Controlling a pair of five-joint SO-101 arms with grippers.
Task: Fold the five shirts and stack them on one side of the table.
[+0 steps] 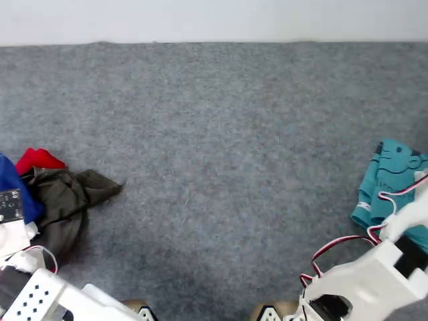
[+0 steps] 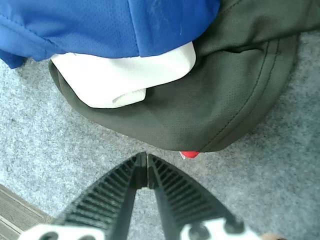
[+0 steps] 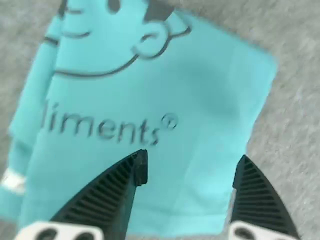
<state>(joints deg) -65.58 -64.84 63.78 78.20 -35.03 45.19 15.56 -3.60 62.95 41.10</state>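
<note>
A folded teal shirt (image 1: 386,184) with a dark cartoon print lies at the table's right edge. My right gripper (image 3: 191,170) hovers just above the teal shirt (image 3: 150,100), open, nothing between its fingers. At the left edge sits a heap of shirts: olive (image 1: 63,200), red (image 1: 39,159), blue (image 1: 12,184) and white (image 1: 15,237). My left gripper (image 2: 147,172) is shut and empty, just off the hem of the olive shirt (image 2: 215,100), which lies under the white shirt (image 2: 125,75) and the blue shirt (image 2: 115,25). A scrap of red (image 2: 190,154) peeks from under the olive hem.
Grey carpet-like cloth (image 1: 221,134) covers the table, bare across the middle and back. A white wall (image 1: 214,20) borders the far edge. The white arm bodies (image 1: 368,281) stand at the near edge with red and white cables (image 1: 334,249).
</note>
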